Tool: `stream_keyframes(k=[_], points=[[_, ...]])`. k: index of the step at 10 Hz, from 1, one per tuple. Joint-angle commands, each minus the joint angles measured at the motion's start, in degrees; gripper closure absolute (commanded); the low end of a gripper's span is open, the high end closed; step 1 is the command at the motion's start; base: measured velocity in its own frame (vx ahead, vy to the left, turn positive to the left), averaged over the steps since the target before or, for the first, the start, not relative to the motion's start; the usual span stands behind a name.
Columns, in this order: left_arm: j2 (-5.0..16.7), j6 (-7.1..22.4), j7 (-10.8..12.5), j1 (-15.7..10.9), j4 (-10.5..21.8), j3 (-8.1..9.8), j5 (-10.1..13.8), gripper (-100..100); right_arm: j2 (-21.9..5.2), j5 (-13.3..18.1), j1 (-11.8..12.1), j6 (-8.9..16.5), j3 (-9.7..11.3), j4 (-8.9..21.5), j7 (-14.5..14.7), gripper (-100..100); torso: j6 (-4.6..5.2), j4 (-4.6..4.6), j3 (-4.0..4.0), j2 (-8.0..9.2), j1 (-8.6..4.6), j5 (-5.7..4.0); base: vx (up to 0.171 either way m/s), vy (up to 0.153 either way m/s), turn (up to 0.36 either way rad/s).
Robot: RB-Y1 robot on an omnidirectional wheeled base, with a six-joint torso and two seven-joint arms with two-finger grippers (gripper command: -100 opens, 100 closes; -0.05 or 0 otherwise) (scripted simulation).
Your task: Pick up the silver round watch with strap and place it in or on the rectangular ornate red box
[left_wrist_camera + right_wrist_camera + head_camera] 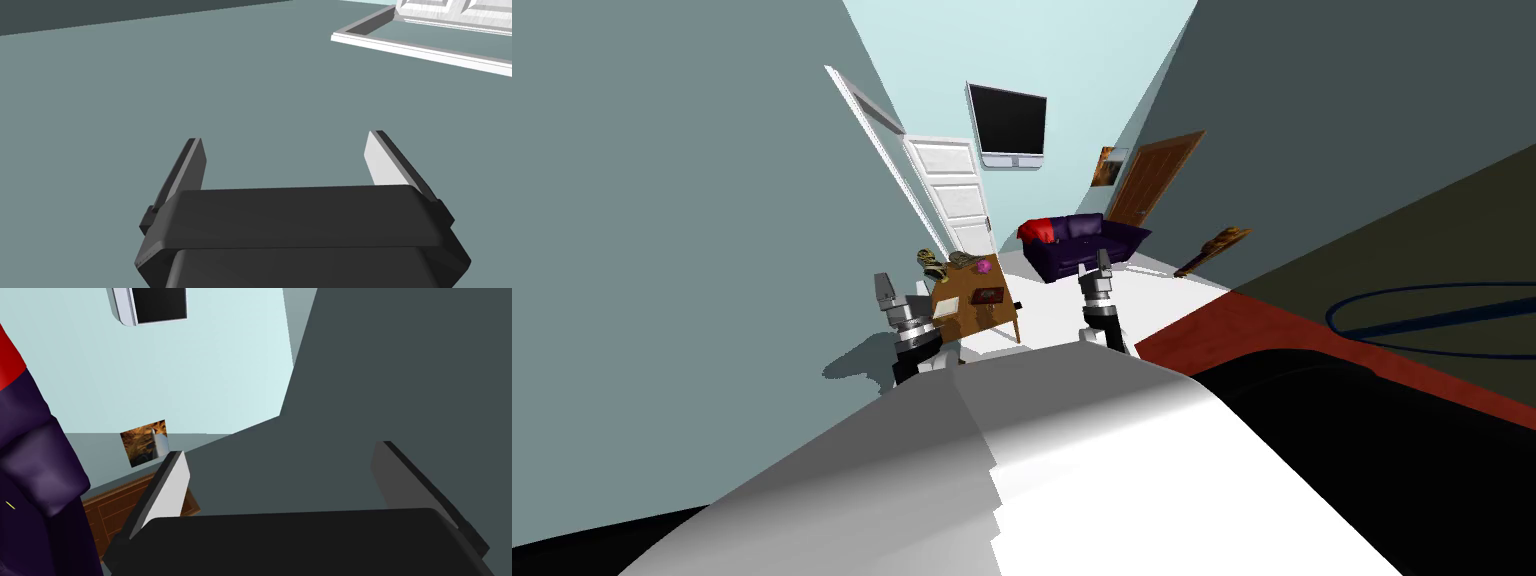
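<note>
Left tool [285, 136] and right tool [280, 448] stand spread and empty. Table [977, 312] with red box [988, 294] lies well ahead. The robot should drive closer and locate the watch before reaching.

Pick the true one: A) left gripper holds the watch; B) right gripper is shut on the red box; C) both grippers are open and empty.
C: the left gripper and right gripper each show their fingers wide apart with nothing between them.
</note>
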Motion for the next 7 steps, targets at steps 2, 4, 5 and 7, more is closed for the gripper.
stream_keyframes(k=[2, 4, 5, 7], points=[[3.73, 0.74, 0.39, 0.51, 0.75, 0.44, -0.67, -100, 0.0, 0.0, 0.0, 0.0, 0.0, 0.0, 0.0, 0, 0.01, 0.0, 0.01, 0.02, -0.01, 0.0, -0.008, -0.013, -0.106], [6.55, 1.81, 0.97, 1.24, 1.83, 1.12, -1.63, -100, 0.0, 0.0, -0.01, 0.0, 0.0, 0.0, 0.0, 0, 0.01, 0.01, 0.04, 0.06, -0.06, -0.01, -0.017, -0.029, -0.174], [7.7, 2.5, 1.35, 1.71, 2.52, 1.56, -2.23, -100, 0.0, 0.0, -0.01, 0.0, 0.01, 0.0, 0.0, 0, 0.03, 0.01, 0.04, 0.08, -0.1, -0.02, -0.024, -0.037, -0.199], [9.46, 4.12, 2.24, 2.82, 4.11, 2.63, -3.64, -100, 0.0, 0.0, -0.01, 0.0, 0.01, 0.0, 0.0, 0, 0.02, 0.02, 0.07, 0.12, -0.13, -0.03, -0.034, -0.049, -0.25]])
